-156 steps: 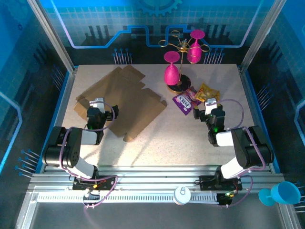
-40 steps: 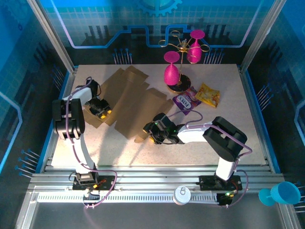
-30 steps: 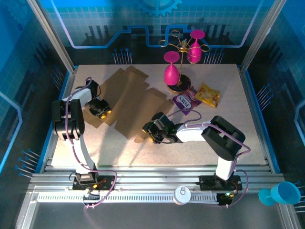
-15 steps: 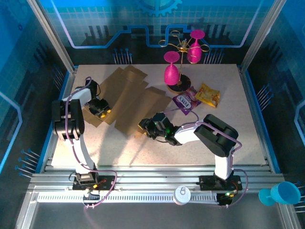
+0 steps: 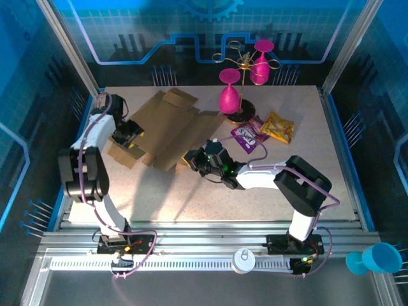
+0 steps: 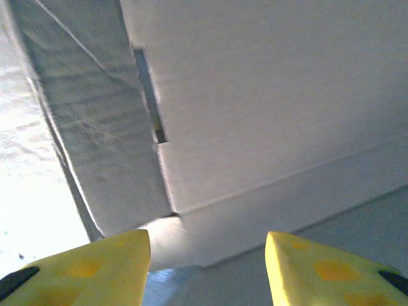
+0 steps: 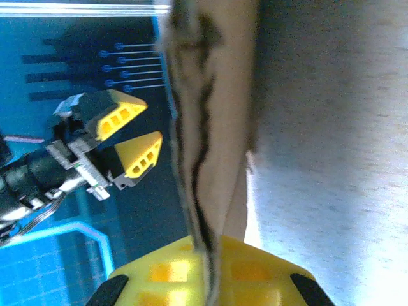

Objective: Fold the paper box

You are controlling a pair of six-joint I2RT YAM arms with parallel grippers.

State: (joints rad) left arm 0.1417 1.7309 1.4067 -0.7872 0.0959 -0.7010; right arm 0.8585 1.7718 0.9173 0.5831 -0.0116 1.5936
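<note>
— Box (image 5: pixel 169 124) first: where does it lie?
— On the left half of the table (image 5: pixel 344 159). It is a brown cut-out sheet with flaps and creases, spread from the far left corner toward the middle. Most of it lies flat, but the near right corner is tilted up off the surface.

— What has that corner?
— The right gripper (image 5: pixel 193 159). Its arm reaches across from the right base to the sheet's near right corner. In the right wrist view the cardboard runs edge-on straight down into the yellow fingers (image 7: pixel 255 274), with one on either side of it. So those jaws are pinching the box.

— And the left gripper (image 5: pixel 131 141)?
— It sits at the sheet's left side, by the left-hand flap. In the left wrist view its two yellow fingertips (image 6: pixel 108 255) stand well apart at the bottom. A creased flap with a narrow slot is just ahead of the gap. The jaws are spread. The right wrist view catches this gripper beyond the cardboard, and there too its fingers are apart.

— Anything else around?
— Two pink goblets (image 5: pixel 229 95) with a gold rack (image 5: pixel 242 60) stand near the far edge, just right of the box. A purple packet (image 5: pixel 245 135) and a yellow packet (image 5: pixel 278 126) lie side by side near the rack's foot. The purple one is closer to the box. A blue cup (image 5: pixel 376 258) sits off the table, past its near right corner.
</note>
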